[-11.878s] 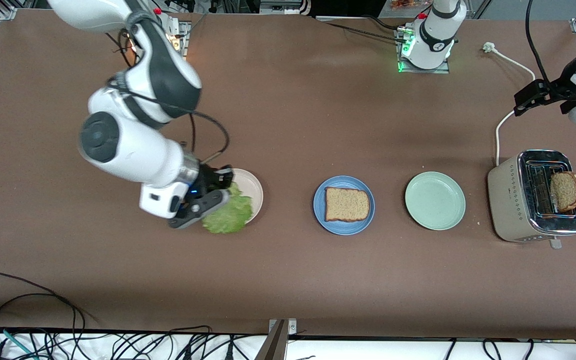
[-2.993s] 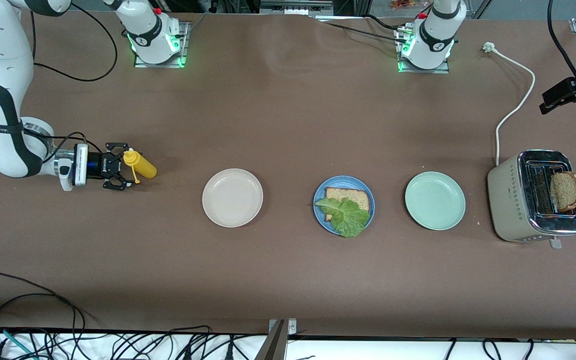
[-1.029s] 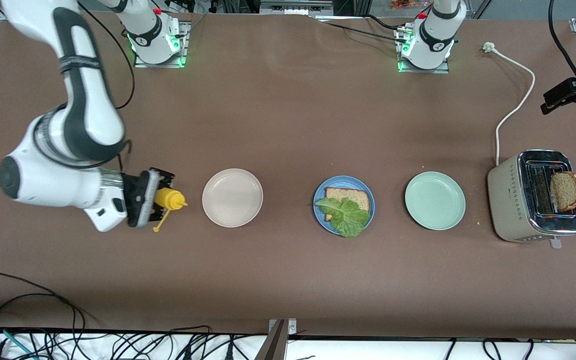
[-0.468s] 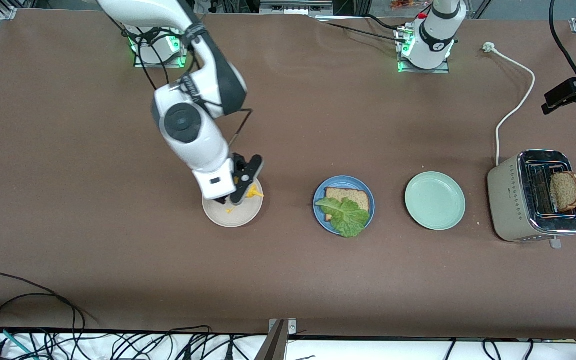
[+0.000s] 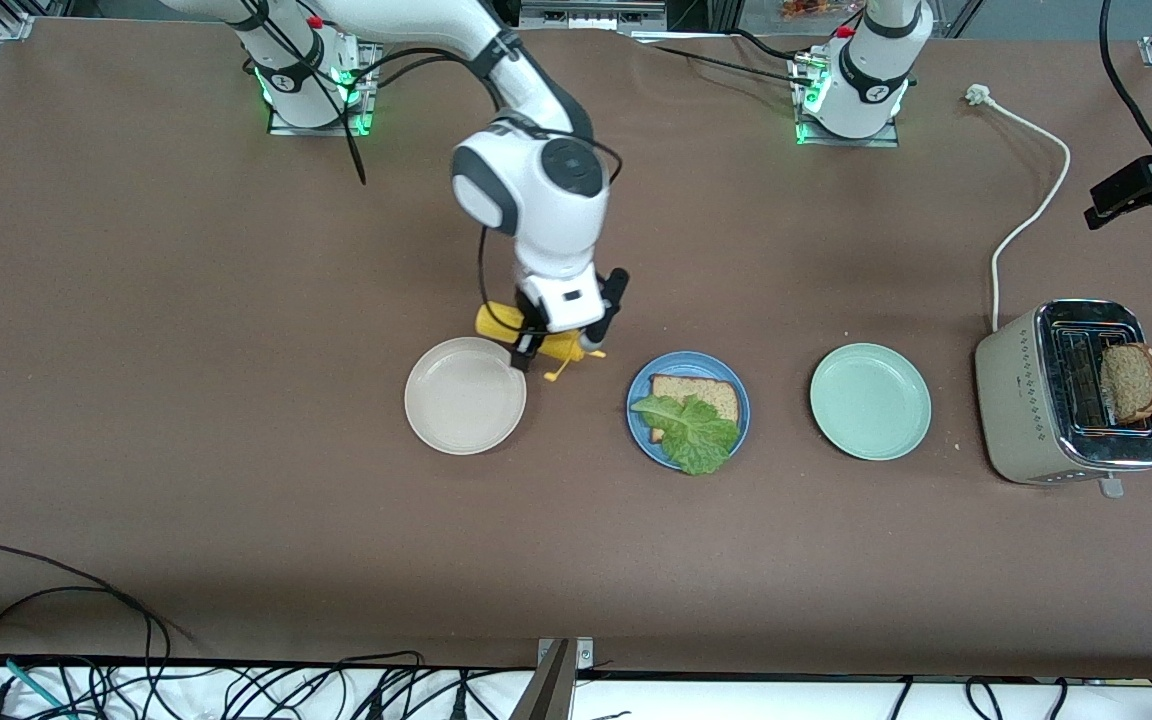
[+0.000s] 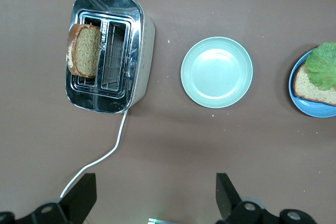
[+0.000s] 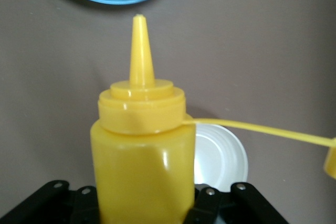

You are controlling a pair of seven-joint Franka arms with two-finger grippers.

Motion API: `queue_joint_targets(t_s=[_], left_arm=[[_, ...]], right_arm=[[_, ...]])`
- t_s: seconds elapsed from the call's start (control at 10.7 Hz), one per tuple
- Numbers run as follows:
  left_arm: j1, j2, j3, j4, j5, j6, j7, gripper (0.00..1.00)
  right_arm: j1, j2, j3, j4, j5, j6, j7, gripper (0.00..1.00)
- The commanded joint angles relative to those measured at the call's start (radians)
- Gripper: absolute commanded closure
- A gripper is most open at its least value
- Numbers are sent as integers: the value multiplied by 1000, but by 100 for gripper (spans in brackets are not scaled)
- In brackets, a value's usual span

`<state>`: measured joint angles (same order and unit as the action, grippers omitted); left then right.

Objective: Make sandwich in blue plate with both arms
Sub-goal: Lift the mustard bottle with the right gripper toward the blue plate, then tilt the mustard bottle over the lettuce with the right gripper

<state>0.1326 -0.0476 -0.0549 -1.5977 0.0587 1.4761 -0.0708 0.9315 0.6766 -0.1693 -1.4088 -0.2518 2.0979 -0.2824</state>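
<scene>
Over the bare table between the cream plate and the blue plate, the right gripper is clamped on a yellow squeeze bottle. Bottle is in the air, lying roughly level, nozzle uncapped and aimed toward the blue plate. Its cap dangles off a thin yellow tether. Right wrist view: both fingers press the bottle body, blue plate rim past the nozzle tip, cream plate under the bottle.

Right arm reaches in from its base at the top of the front view, elbow up over the middle of the table.

Blue plate sits mid-table between the cream plate and the mint-green plate. On it: 1 bread slice with a lettuce leaf on top, covering the half of the slice nearer the front camera and hanging over the plate rim. No top slice on it.

2nd bread slice stands in a slot of the toaster at the left arm's end of the table, white cord trailing from it toward the bases.

Left gripper waits high over that end, fingers spread wide, holding nothing; its wrist view looks down on the toaster, mint-green plate and blue plate edge.
</scene>
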Motion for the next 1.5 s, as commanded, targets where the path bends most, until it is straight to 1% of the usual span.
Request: queue_joint_targets(t_s=[0.0,0.19,0.28,0.47,0.56,0.65,0.75,0.84,0.94,1.12,1.31,1.4], left_arm=[[7,8,-6,21,18,-14,5,0],[7,8,-6,21,18,-14,5,0],[7,8,-6,21,18,-14,5,0],[18,8,-6,21,18,-14,5,0],[19,9,-6,21,16,-14,6,0],[21,9,-6,21,16,-14,6,0],[21,14,-6,21,18,-14,3,0],[19,14,-8,22,18,-14,0,0],[13,14,-13,22,29,-14,-1,0],[15,20,-13,21,29,-14,6,0],[16,23,-10,21,30,-14,6,0],[15,43,-13,19,33,-16,3,0]], right_arm=[[67,116,-15,95,-90,2,126,85],[102,190,-16,143,-171,1,173,85],[111,211,-18,157,-202,-4,175,85],[112,213,-21,157,-276,-4,175,85],[104,213,-35,160,-279,1,186,85],[102,215,-62,174,-279,7,195,85],[99,228,-65,186,-279,25,204,85],[107,248,-94,191,-285,30,244,85],[112,258,-122,198,-314,34,270,85],[98,280,-127,217,-323,66,279,85],[86,351,-128,286,-323,91,281,85],[86,369,-128,301,-323,93,281,85]])
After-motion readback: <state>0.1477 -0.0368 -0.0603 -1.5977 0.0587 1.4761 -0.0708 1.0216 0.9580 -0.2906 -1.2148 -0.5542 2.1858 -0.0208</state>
